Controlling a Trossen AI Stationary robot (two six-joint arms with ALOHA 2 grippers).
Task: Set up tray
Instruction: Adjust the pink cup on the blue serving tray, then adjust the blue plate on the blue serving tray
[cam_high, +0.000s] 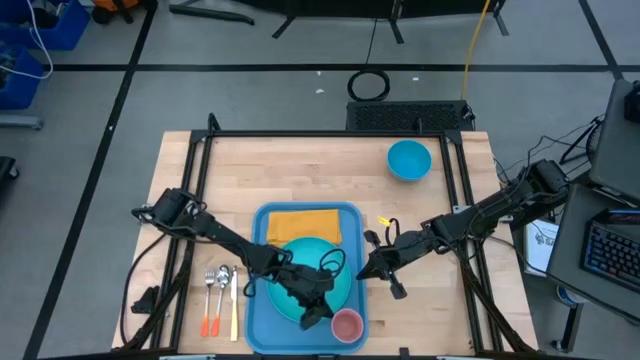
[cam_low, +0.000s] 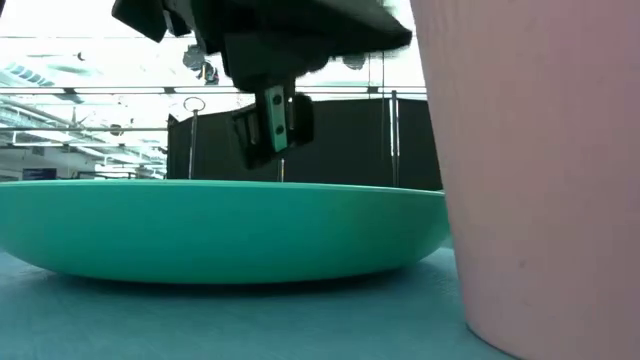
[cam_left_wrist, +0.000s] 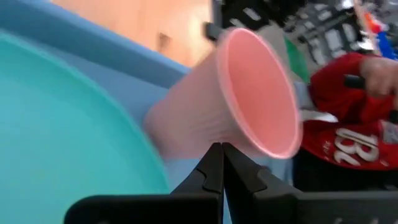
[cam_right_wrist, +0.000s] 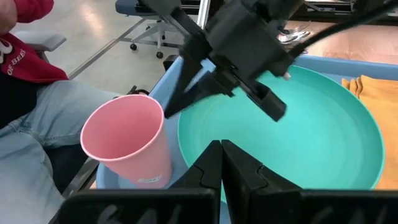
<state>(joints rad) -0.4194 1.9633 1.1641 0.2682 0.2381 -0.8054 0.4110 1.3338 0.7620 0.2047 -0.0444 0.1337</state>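
The blue tray (cam_high: 262, 300) lies near the table's front edge. It carries a turquoise plate (cam_high: 310, 260), a yellow napkin (cam_high: 300, 222) at its far end and a pink cup (cam_high: 346, 325) upright in its near right corner. My left gripper (cam_high: 318, 318) is shut over the plate's near side, its fingertips right beside the cup (cam_right_wrist: 134, 146). In the low view it (cam_low: 272, 130) hangs above the plate (cam_low: 220, 230). My right gripper (cam_high: 366, 272) is shut in the air over the tray's right rim, touching nothing. My left gripper's shut fingertips (cam_right_wrist: 168, 111) stand at the cup's wall just under its rim (cam_right_wrist: 160, 118), on the side facing the plate, coming in slanting down from the table's left. I cannot tell whether they touch it. The cup stands upright on the tray.
A fork, a spoon and a knife (cam_high: 220, 295) lie on the wood left of the tray. A blue bowl (cam_high: 408, 160) stands at the far right. A person in a red top (cam_left_wrist: 348, 124) sits close to the table's near edge.
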